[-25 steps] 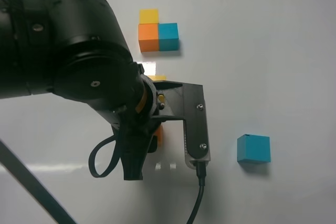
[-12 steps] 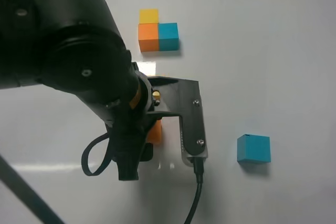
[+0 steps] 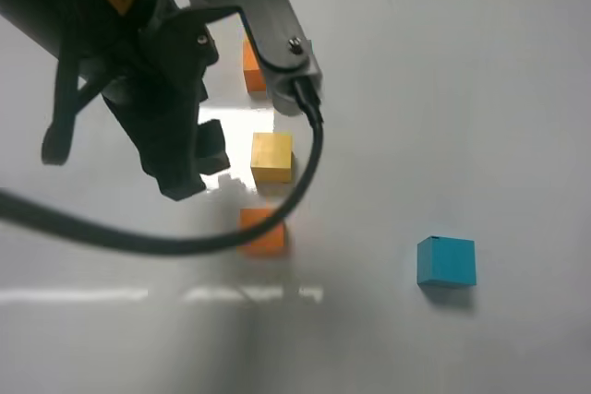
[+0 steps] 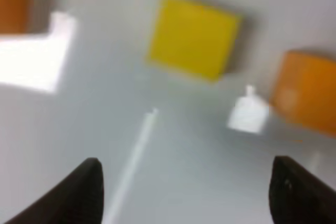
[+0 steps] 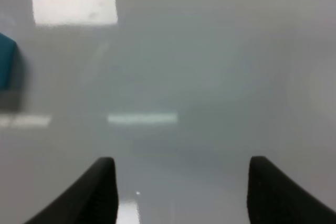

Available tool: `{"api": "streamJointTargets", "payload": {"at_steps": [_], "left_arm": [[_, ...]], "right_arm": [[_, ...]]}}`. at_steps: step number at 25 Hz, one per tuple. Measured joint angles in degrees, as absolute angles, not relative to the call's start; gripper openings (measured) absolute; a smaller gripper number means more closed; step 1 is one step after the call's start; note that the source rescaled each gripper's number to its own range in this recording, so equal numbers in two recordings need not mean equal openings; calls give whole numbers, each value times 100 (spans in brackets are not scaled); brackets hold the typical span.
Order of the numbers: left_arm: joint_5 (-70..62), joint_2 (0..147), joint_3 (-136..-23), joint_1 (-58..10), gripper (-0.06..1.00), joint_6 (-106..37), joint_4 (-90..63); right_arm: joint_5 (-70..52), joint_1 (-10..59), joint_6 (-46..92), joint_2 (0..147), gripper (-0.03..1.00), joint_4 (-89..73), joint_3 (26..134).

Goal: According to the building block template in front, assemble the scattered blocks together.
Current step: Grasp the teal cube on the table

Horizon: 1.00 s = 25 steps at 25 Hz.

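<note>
1. The left arm (image 3: 138, 53) hung over the counter's (image 3: 480, 89) far left, covering most of the template (image 3: 252, 69).
2. The yellow cube (image 3: 271, 156) and orange cube (image 3: 263, 231) stood narrowly apart.
3. Bare counter separated them from the teal cube (image 3: 446, 261).

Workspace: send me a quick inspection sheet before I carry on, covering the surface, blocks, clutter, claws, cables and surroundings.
Surface: white table with bright glare patches.
Job's things: template mostly hidden behind the left arm, only some orange shows. Yellow cube and orange cube lie close together but apart. Teal cube sits alone, off to the right.
Clutter: nothing seen.
Claws: left claw open and empty, above the table near the yellow cube. Right claw open and empty over bare table.
Cables: black cable loops from the left wrist and crosses in front of the orange cube.
Surroundings: nothing seen beyond the table.
</note>
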<state>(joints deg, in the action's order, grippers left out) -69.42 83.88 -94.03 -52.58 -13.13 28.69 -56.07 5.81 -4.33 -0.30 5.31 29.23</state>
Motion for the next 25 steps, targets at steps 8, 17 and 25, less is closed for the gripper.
{"api": "streamJointTargets", "payload": {"at_steps": [8,17,25], "left_arm": [[-6611,7269,-9403,-1719,93,-271,1956],[-5872,4935,-7870,507,93,0,910],[-5935,2546,-5246,507,93,254,67]], "right_arm": [[-5607,581,-433,-30,50,531,2923],[-5607,581,-434,-30,50,531,2923],[-5607,581,-434,-30,50,531,2923]]}}
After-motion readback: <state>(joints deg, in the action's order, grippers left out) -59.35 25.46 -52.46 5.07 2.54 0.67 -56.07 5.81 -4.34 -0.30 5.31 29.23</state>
